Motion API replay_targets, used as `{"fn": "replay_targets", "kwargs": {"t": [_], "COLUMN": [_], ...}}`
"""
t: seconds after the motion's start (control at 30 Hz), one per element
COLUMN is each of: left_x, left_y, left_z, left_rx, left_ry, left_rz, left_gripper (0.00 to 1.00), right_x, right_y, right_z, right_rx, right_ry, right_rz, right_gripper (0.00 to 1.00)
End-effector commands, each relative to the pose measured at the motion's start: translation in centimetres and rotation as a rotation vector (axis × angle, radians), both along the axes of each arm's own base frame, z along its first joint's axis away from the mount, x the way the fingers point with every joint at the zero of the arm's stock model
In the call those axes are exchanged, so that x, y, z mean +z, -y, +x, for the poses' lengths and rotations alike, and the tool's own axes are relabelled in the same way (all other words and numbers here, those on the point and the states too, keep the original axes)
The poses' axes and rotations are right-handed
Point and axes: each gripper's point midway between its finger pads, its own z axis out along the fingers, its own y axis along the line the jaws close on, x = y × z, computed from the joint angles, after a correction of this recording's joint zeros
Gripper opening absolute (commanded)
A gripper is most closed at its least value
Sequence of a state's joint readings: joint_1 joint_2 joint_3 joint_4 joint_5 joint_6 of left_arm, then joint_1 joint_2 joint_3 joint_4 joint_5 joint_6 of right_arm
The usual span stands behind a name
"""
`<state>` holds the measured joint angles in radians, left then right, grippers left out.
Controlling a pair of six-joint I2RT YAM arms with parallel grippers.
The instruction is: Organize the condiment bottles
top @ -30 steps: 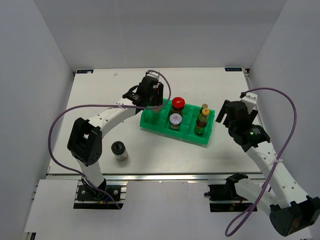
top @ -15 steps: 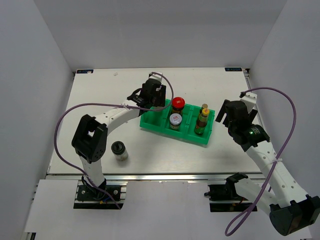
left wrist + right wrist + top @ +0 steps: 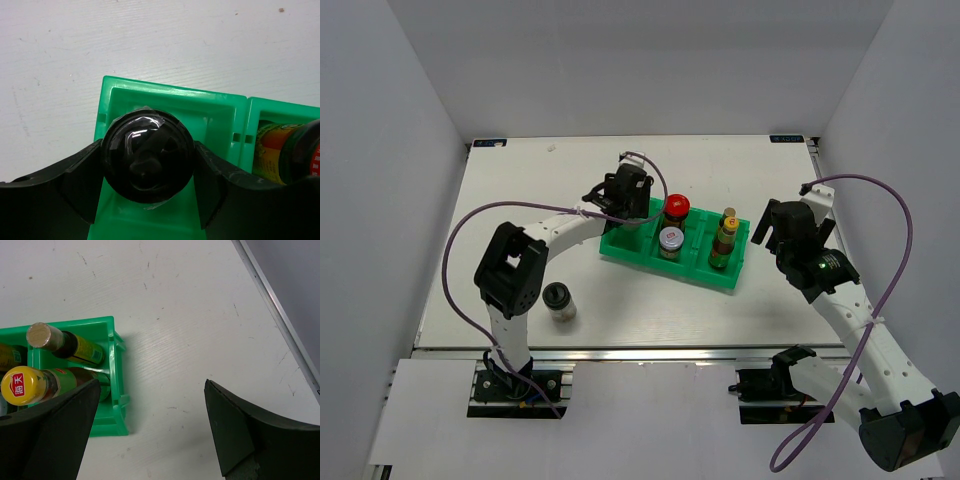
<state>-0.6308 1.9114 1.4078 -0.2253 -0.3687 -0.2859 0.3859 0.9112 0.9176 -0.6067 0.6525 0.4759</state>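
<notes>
My left gripper [image 3: 148,159] is open around a black-capped shaker [image 3: 148,154] in the left compartment of the green tray [image 3: 170,93]; in the top view the gripper [image 3: 630,203] hides this shaker. A second black-capped shaker [image 3: 558,300] stands on the table near the left arm. The red-lidded jar [image 3: 676,208] and silver-lidded jar [image 3: 670,239] stand in the middle compartment. Two slim sauce bottles [image 3: 725,235] stand in the right compartment, also in the right wrist view [image 3: 45,337]. My right gripper [image 3: 150,420] is open and empty beside the tray's right end.
The green tray [image 3: 705,272] lies slanted at mid-table. A jar with an orange label [image 3: 280,152] sits just right of the shaker in the tray. The table's right edge rail [image 3: 280,315] runs close to my right gripper. Grey walls enclose the table.
My left gripper has moved down around the shaker in the tray's left compartment. The right arm has not moved.
</notes>
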Motion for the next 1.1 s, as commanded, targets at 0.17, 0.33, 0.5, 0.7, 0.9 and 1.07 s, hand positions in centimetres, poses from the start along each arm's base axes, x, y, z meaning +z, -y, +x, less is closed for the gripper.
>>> {"fn": "replay_targets", "kwargs": {"t": [0.17,0.33,0.5,0.7,0.9,1.07], "left_x": [4.3,7.7,11.4,10.6,6.8,6.9], "left_y": [1.0,0.7,-1.5,-6.5,-13.3,-16.3], "left_z": [0.6,-0.2,-3.2,-11.0,-19.6,-23.9], "left_rx": [-0.015,-0.031,0.009,0.16,0.334,0.399], "left_ry": [0.087,0.107,0.081,-0.067,-0.191,-0.238], "left_rz": [-0.076,-0.102,-0.12,-0.2,-0.196,-0.197], "left_gripper": [0.95,0.98,0.98,0.98,0.98,0.98], "right_x": [0.2,0.2,0.4,0.3,0.1,0.1], "right_y": [0.4,0.4,0.2,-0.2,-0.4,-0.5], "right_z": [0.2,0.2,0.2,0.4,0.6,0.5], "right_rx": [-0.026,-0.022,-0.007,0.012,0.026,0.031], "right_ry": [0.022,0.024,0.033,0.03,0.022,0.021], "right_rz": [-0.003,-0.001,0.006,0.007,0.009,0.008], "right_gripper": [0.89,0.89,0.89,0.89,0.89,0.89]}}
